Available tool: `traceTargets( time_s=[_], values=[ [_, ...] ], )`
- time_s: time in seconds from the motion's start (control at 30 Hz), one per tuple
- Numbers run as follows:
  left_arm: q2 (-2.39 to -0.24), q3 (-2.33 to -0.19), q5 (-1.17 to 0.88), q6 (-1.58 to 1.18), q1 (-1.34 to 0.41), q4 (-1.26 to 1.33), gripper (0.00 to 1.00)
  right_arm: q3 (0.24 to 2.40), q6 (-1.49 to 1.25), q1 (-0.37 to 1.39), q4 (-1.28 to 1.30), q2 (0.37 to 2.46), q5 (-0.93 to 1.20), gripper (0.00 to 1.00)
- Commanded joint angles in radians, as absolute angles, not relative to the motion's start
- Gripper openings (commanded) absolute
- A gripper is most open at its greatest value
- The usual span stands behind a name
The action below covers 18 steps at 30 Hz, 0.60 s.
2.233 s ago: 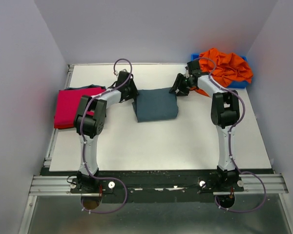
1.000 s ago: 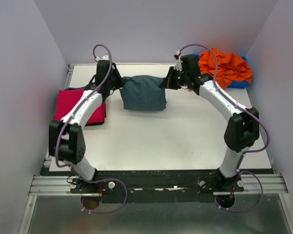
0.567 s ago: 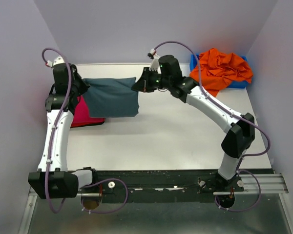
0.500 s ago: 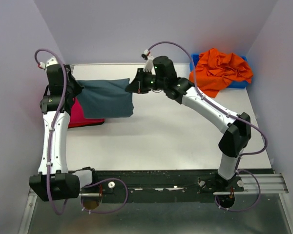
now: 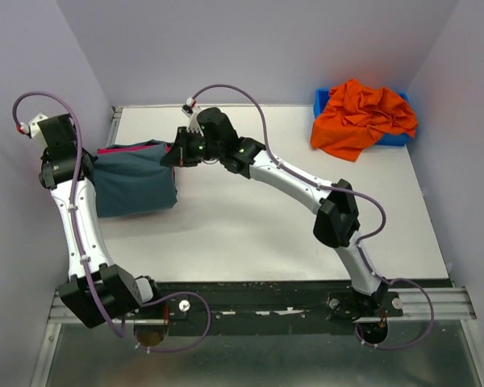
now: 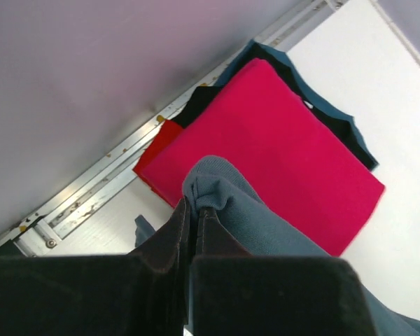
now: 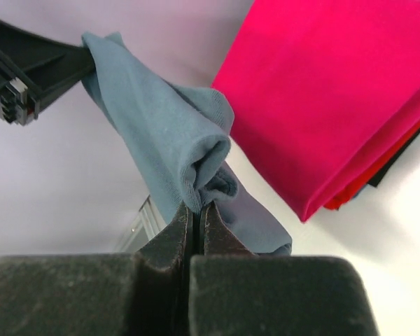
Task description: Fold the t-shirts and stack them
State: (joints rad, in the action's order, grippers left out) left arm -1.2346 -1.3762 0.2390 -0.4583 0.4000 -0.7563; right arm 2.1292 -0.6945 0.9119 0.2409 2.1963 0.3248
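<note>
Grey-blue shirt [image 5: 137, 187], already folded, hangs between the two grippers at the left edge of the table [image 5: 266, 226]. I judge the task past halfway. The magenta shirt [image 6: 266, 133] lies folded flat with darker cloth [image 6: 346, 129] folded under it, and the grey-blue shirt only needs lowering onto it and releasing. The orange shirt [image 5: 361, 114] is not yet folded; it lies crumpled over the bin [image 5: 319, 98], far from both sets of jaws.

The left gripper [image 6: 194, 210] has its jaws pressed together on one bunched top corner of the grey-blue shirt. The cloth bulges just past the tips and falls away beneath them. The right gripper [image 7: 196, 211] is clamped just as tight on the opposite corner, and a roll of fabric rises off its tips and stretches toward the left gripper.

The magenta shirt sits below and beyond both sets of jaws. Whether the hanging hem touches it, I cannot tell.
</note>
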Motion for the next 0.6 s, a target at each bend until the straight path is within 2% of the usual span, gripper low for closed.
traceTargets(
  time_s=[0.0,0.57],
  values=[
    [-1.304,-1.402,0.388,-0.426,0.478,-0.678,0.00,2.267,-0.729,0.896,0.299,2.284,0.281,0.01],
    [-1.500,-1.531,0.313,-0.429,0.497,-0.577,0.00,2.381,-0.752,0.897,0.206,2.447,0.235,0.01]
  ],
)
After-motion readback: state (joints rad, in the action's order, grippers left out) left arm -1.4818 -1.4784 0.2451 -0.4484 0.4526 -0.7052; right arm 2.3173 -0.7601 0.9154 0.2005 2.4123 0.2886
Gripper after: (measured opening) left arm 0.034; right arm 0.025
